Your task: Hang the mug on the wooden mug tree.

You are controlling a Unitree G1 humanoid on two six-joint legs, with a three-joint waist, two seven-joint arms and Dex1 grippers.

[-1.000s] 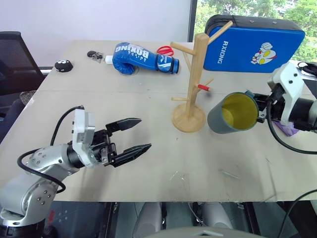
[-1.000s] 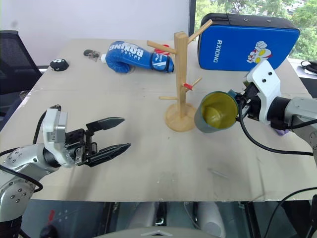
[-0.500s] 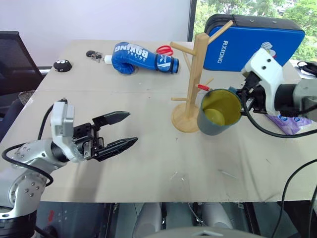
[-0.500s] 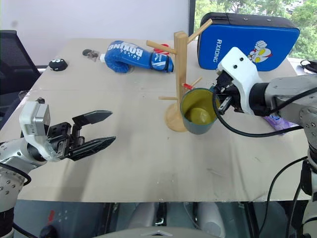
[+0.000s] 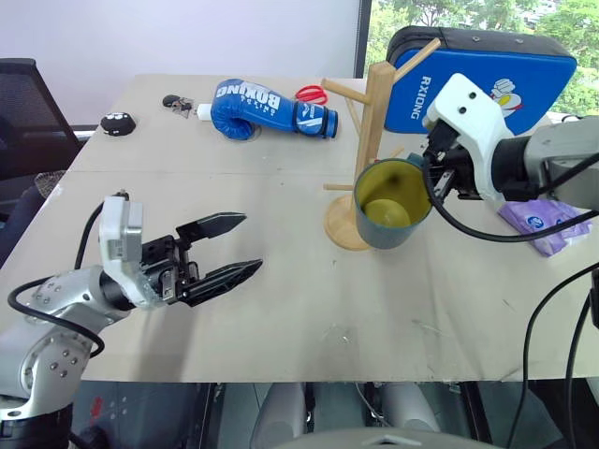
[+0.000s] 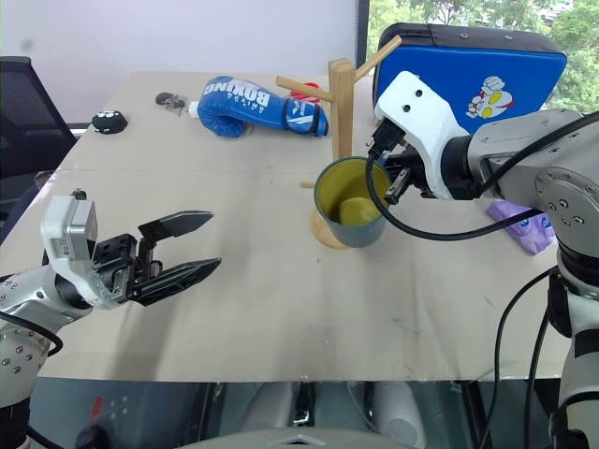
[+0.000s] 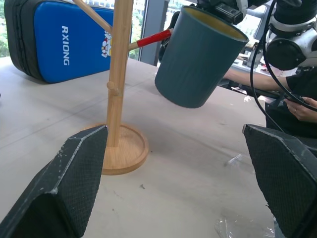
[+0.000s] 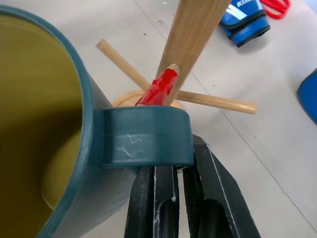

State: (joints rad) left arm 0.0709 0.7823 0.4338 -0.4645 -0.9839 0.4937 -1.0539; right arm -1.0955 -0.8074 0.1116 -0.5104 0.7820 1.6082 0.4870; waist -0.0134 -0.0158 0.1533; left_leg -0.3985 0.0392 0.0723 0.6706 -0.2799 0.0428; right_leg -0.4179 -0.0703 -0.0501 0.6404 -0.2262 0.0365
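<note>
step: carrying to peg | right gripper (image 8: pixel 168 198) jaws pinch the mug (image 5: pixel 393 201) by its handle, aloft beside the wooden mug tree (image 5: pixel 370 140) mid-tabletop | left gripper (image 5: pixel 239 257) jaws spread, idle | next: thread handle loop over red-tipped peg (image 8: pixel 157 89)

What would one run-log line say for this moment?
phase: carrying | right gripper: shut on mug handle | handle at red-tipped peg of wooden mug tree, unhung | left gripper: open
</note>
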